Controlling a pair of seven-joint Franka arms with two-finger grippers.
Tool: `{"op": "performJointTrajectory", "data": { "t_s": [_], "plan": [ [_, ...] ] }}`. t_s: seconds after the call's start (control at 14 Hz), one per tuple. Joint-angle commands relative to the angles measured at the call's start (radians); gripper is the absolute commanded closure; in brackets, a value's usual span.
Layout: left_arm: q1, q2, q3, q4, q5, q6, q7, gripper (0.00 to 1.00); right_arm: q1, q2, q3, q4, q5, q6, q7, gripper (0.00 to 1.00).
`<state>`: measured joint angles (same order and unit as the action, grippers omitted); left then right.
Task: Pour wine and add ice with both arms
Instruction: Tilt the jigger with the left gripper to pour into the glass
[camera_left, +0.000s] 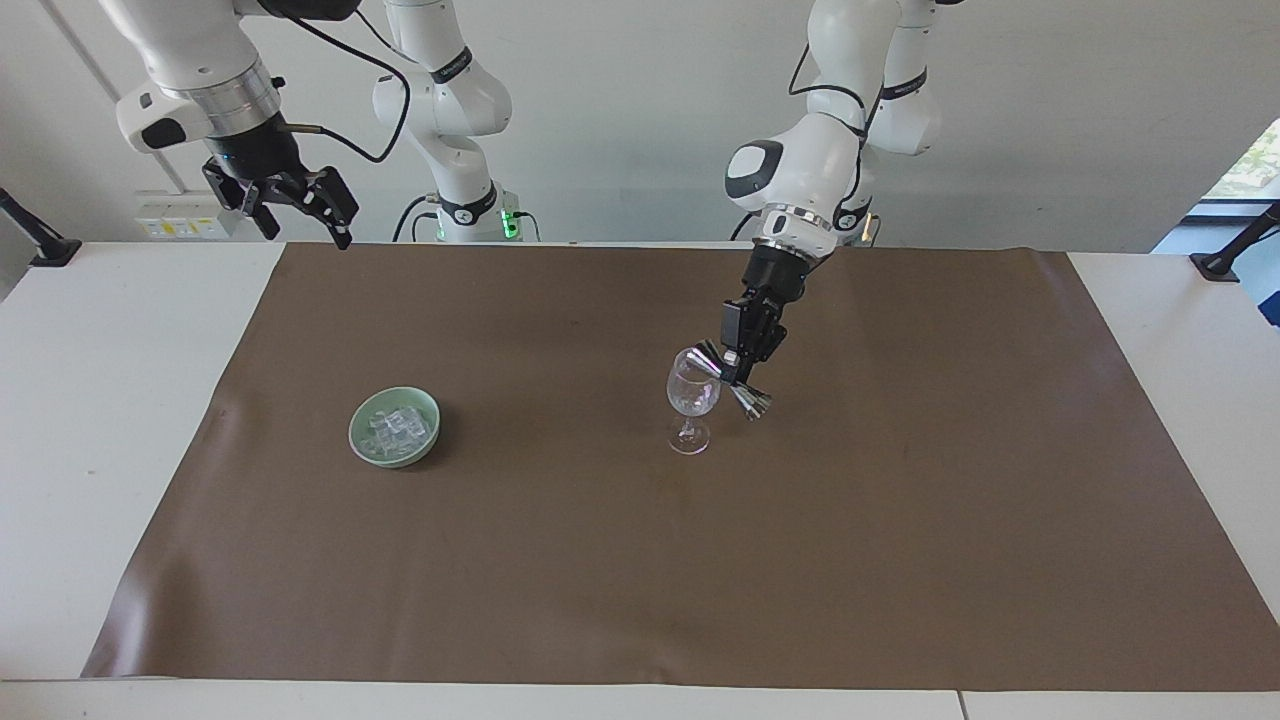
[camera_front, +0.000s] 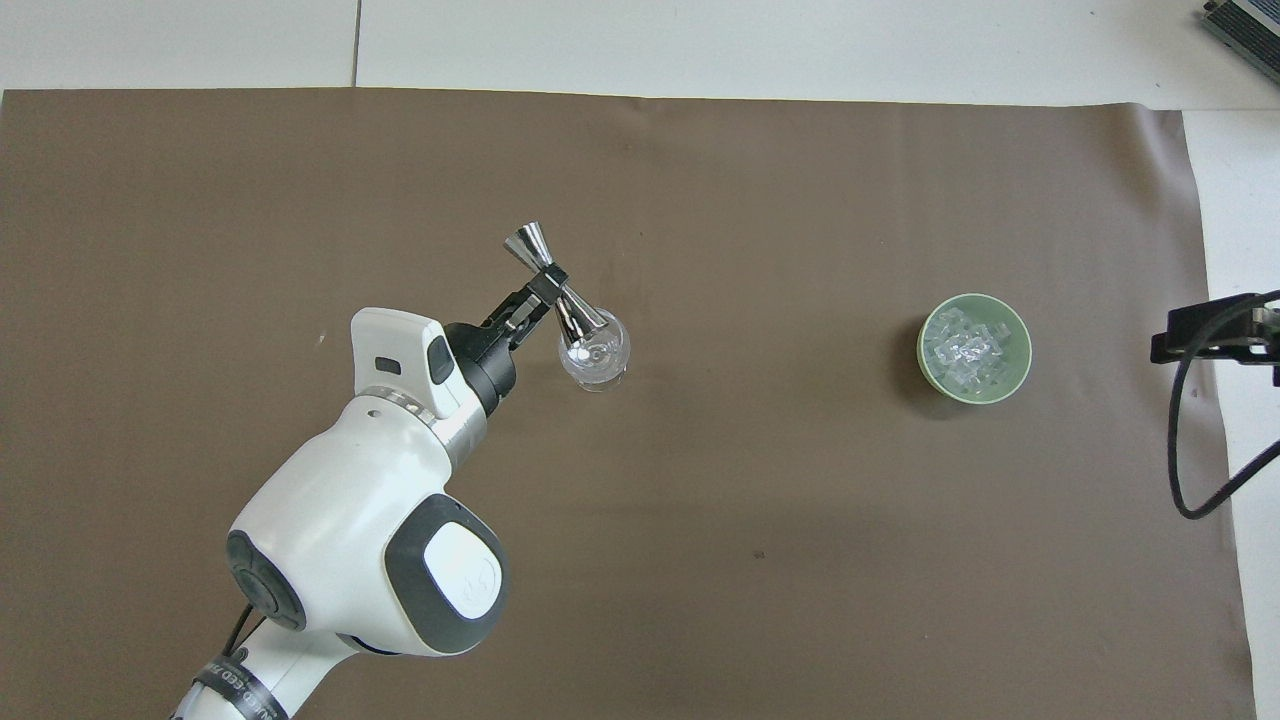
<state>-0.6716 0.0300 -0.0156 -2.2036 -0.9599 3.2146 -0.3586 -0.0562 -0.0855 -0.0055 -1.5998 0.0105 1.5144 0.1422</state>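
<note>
Desk (camera_left: 120, 400): plain white. Mat (camera_left: 640, 560) on it: flat matte brown, no pattern. Bowl (camera_left: 394, 427): pale green, unpatterned. Ice (camera_left: 392, 428) in the bowl: clear, glassy, with white glints. Wine glass (camera_left: 692, 392): colourless and transparent. Jigger (camera_left: 733, 378): mirror-bright silver steel with dark reflections. My left pincer (camera_left: 740, 368): black. My right pincer (camera_left: 300, 212): black. My arms: glossy white shells, grey joint caps, silver wrist rings, black cables.
</note>
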Motion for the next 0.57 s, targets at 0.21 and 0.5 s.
{"op": "performJointTrajectory", "data": {
  "t_s": [0.21,0.5],
  "plan": [
    [0.105,-0.022,0.003,0.030,-0.007,-0.232,-0.097,1.00,0.001,-0.017,-0.005,-0.014,0.006,-0.003,-0.021,0.00],
    [0.173,-0.021,0.003,0.061,-0.007,-0.358,-0.186,1.00,0.001,-0.017,-0.004,-0.014,0.006,-0.003,-0.021,0.00]
  ]
}}
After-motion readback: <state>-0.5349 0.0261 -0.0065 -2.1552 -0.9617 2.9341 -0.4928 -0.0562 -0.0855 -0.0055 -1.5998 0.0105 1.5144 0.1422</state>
